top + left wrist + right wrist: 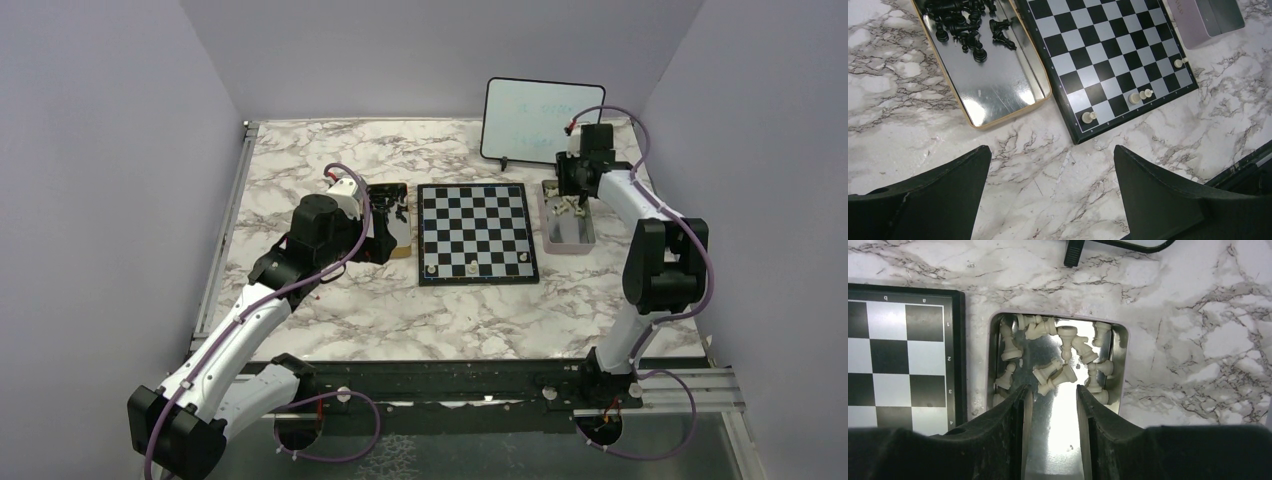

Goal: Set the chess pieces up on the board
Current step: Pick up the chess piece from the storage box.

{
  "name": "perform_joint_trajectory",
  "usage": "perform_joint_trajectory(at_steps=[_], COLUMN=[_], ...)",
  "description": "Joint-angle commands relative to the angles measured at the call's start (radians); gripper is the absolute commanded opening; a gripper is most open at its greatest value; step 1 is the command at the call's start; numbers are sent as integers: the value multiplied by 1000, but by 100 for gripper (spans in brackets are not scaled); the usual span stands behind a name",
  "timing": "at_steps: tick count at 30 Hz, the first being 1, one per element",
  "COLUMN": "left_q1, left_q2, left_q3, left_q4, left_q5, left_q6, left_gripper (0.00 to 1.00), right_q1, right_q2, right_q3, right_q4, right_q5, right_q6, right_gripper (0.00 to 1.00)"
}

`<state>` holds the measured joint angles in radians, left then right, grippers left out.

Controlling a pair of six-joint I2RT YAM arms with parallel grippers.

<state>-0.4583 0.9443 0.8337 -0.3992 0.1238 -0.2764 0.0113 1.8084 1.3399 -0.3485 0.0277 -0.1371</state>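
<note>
The board lies mid-table, and cream-white chess pieces stand along its near row; the left wrist view shows the same pieces on the board. More white pieces lie heaped in a metal tray right of the board. My right gripper hangs over that tray, its jaws partly open with only bare metal between them and a lying piece just beyond the fingertips. My left gripper is wide open above bare marble near the board's near-left corner, holding nothing.
A gold-rimmed tray of black pieces sits left of the board. An upright whiteboard stands at the back right, its foot just beyond the white-piece tray. Purple walls enclose the marble table.
</note>
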Motion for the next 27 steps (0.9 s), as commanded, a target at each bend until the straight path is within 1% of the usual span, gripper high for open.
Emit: perform_joint_trajectory(at_steps=[1, 5, 11, 13, 15, 19, 27], left_q1=[-2, -2, -2, -2, -2, -3, -3], left_q2=[-13, -10, -22, -18, -13, -9, -10], left_q3=[-3, -4, -7, -5, -5, -5, -8], left_q4=[8, 8, 8, 8, 9, 8, 9], left_q5=[19, 22, 12, 19, 31, 36, 40], left_q6=[-4, 0, 2, 2, 2, 3, 4], left_gripper=[93, 93, 94, 94, 94, 94, 94], right_q1=[-6, -5, -6, -6, -5, -6, -6], right_q2=[28, 70, 51, 47, 48, 73, 119], right_q3=[25, 53, -28, -59, -82, -78, -88], right_q4=[-23, -58, -25, -4, 25, 28, 68], right_q5=[63, 143, 266, 270, 259, 266, 217], right_q6=[139, 347, 556, 605, 635, 675, 701], right_gripper=[39, 36, 34, 33, 33, 33, 34])
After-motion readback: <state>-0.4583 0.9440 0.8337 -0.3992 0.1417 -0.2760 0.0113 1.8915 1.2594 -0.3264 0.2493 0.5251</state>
